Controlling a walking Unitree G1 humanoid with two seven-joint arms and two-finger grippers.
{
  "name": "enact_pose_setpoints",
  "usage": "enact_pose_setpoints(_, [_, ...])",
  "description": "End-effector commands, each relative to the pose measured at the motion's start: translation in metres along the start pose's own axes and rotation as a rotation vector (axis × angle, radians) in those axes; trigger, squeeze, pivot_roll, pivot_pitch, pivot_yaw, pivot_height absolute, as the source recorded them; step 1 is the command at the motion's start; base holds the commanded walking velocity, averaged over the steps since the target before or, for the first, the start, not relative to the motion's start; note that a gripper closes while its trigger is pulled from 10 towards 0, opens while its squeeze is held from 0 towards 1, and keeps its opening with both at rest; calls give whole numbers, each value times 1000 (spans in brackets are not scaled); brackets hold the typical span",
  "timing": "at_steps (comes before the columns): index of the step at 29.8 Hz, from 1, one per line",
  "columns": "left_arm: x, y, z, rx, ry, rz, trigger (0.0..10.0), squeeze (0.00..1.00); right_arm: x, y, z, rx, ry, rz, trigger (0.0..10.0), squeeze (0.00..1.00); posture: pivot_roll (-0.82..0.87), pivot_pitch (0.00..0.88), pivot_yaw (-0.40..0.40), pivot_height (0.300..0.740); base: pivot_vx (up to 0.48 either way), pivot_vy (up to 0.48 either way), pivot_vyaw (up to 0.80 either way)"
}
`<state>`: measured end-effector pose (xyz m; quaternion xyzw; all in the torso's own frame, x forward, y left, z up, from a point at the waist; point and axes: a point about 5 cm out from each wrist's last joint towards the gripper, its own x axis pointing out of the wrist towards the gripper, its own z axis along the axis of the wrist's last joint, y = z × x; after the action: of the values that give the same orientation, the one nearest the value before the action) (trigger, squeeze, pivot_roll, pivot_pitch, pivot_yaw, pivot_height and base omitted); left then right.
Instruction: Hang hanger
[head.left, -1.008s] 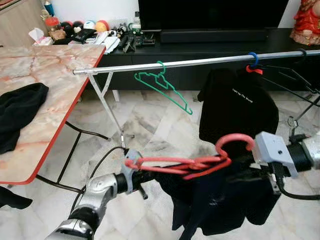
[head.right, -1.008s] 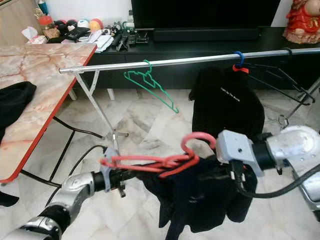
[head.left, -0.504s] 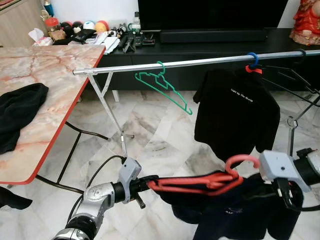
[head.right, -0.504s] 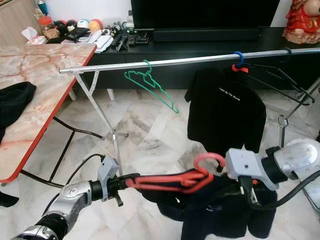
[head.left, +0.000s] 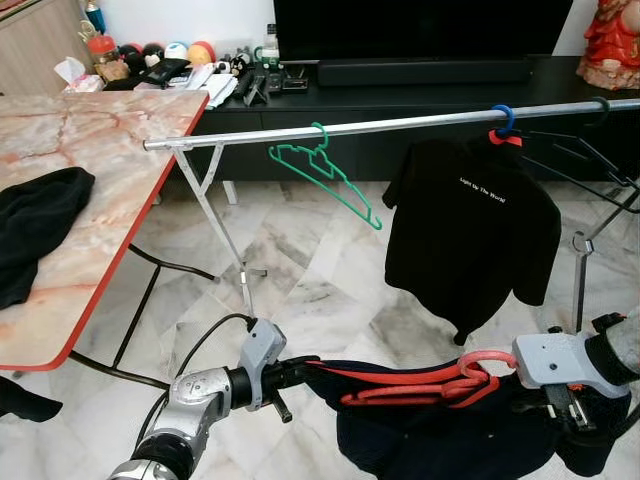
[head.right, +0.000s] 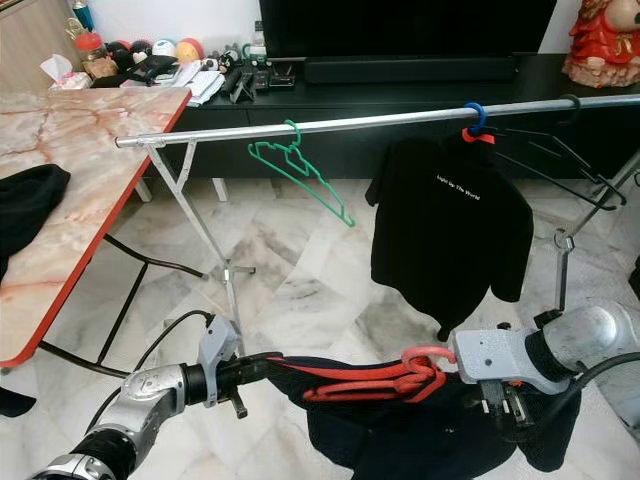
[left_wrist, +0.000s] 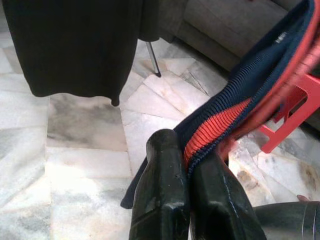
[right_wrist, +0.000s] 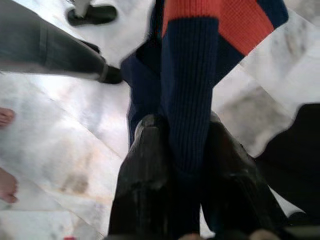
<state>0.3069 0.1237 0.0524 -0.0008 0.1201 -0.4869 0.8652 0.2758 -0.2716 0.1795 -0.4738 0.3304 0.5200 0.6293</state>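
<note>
Since the earlier frame I lowered the red hanger (head.left: 420, 378); left gripper (left_wrist: 192, 170) and right gripper (right_wrist: 187, 150) clamped the sweater (head.right: 420, 440), limp, light, so the stiff hook suited gripping better.

A marble-patterned table (head.left: 90, 150) with a red edge bears a black cloth (head.left: 35, 225). A black TV console (head.left: 400, 95) stands against the wall, carrying a soundbar (head.left: 425, 71), a tissue box (head.left: 75, 75) and assorted clutter. The floor (head.left: 300, 280) is marble tile.
</note>
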Motion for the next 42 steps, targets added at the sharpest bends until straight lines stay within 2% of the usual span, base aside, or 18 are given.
enact_pose_setpoints(1, [-15, 7, -10, -15, 55, 45, 0, 0, -11, -5, -11, 17, 97, -52, 0, 0, -145, 131, 70, 740, 0, 0, 0])
enact_pose_setpoints(8, [-17, 8, -8, -24, 63, 19, 0, 0, 1, -4, -7, -4, 116, -105, 0, 0, -140, 135, 68, 740, 0, 0, 0])
enact_pose_setpoints(11, [-18, 12, 3, -22, 34, 2, 0, 0, 18, 4, -3, 11, 94, -93, 0, 0, -132, 135, 71, 740, 0, 0, 0])
enact_pose_setpoints(14, [-19, 16, 15, -30, 3, -21, 0, 0, 42, 7, -3, 41, 74, -142, 0, 0, -124, 133, 74, 740, 0, 0, 0])
enact_pose_setpoints(18, [-20, 15, 24, -32, -12, -79, 0, 0, 61, 8, -1, 97, 54, -205, 0, 0, -113, 131, 80, 740, 0, 0, 0])
enact_pose_setpoints(25, [-25, 11, 24, -6, 61, -159, 0, 0, 67, 0, -1, 141, 109, -324, 0, 0, -113, 130, 81, 740, 0, 0, 0])
enact_pose_setpoints(27, [-27, 9, 22, 7, 103, -191, 0, 0, 69, -1, -4, 144, 156, -350, 0, 0, -110, 129, 81, 740, 0, 0, 0])
enact_pose_setpoints(31, [-31, 5, 25, -9, 115, -244, 0, 0, 74, 1, -7, 168, 197, -343, 0, 0, -110, 129, 77, 740, 0, 0, 0])
enact_pose_setpoints(36, [-29, -2, 38, -18, 80, -316, 0, 0, 91, 6, -4, 188, 214, -332, 0, 0, -98, 123, 74, 740, 0, 0, 0])
enact_pose_setpoints(38, [-27, -7, 48, -20, 55, -357, 0, 0, 104, 4, 11, 244, 128, -365, 0, 0, -90, 121, 74, 740, 0, 0, 0])
enact_pose_setpoints(42, [-25, -10, 56, -13, 35, -376, 0, 0, 114, -6, 34, 338, -15, -432, 0, 0, -85, 117, 75, 740, 0, 0, 0])
